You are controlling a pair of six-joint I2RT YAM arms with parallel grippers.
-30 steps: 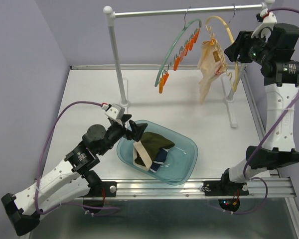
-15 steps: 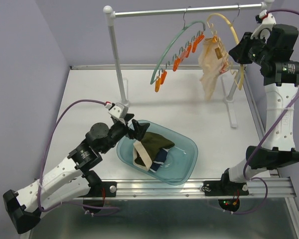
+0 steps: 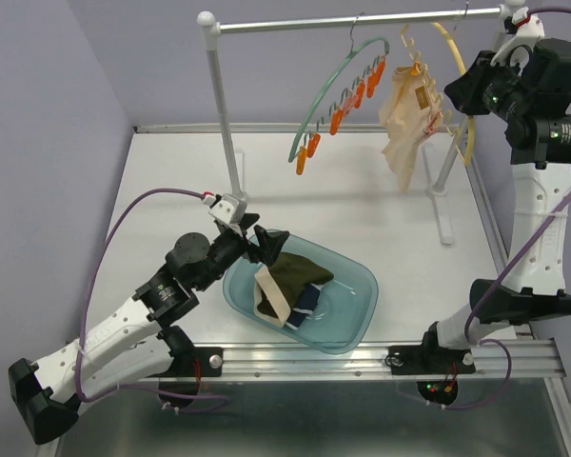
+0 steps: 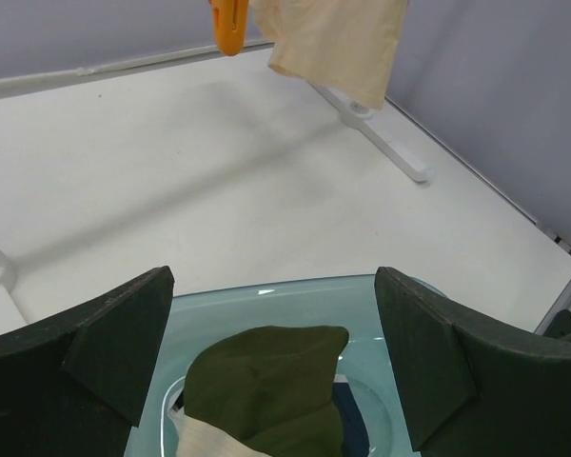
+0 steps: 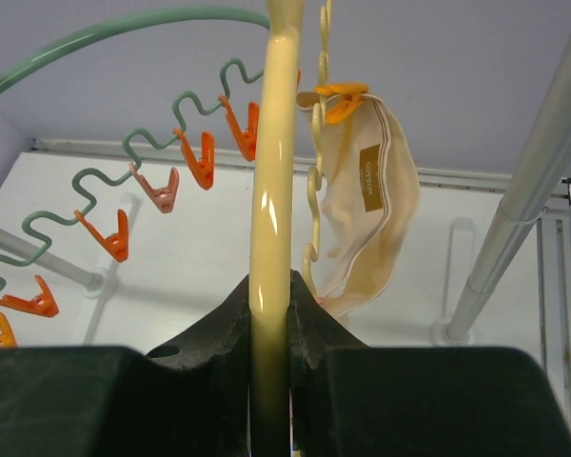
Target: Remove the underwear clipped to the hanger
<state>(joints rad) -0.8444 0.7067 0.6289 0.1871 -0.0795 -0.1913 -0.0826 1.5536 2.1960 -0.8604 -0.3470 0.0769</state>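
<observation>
A pale beige garment [image 3: 404, 119] hangs clipped to a yellow hanger [image 3: 454, 59] on the rail; it also shows in the right wrist view [image 5: 371, 209] and the left wrist view [image 4: 333, 38]. My right gripper [image 3: 457, 95] is shut on the yellow hanger's arm [image 5: 271, 190]. The dark olive garment [image 3: 300, 271] and the navy one [image 3: 307, 303] lie in the teal tub [image 3: 352, 319]. My left gripper [image 3: 265, 246] is open and empty at the tub's left rim, above the olive garment [image 4: 266, 390].
A green hanger [image 3: 328, 86] with several empty orange clips [image 3: 305, 157] hangs left of the yellow one. The white rack's post [image 3: 224, 114] stands at the back left and its foot [image 3: 444, 209] at the right. Walls close the back.
My right gripper has pulled the yellow hanger and beige garment to the right along the rail. The green hanger has swung. My left arm has edged toward the tub.
</observation>
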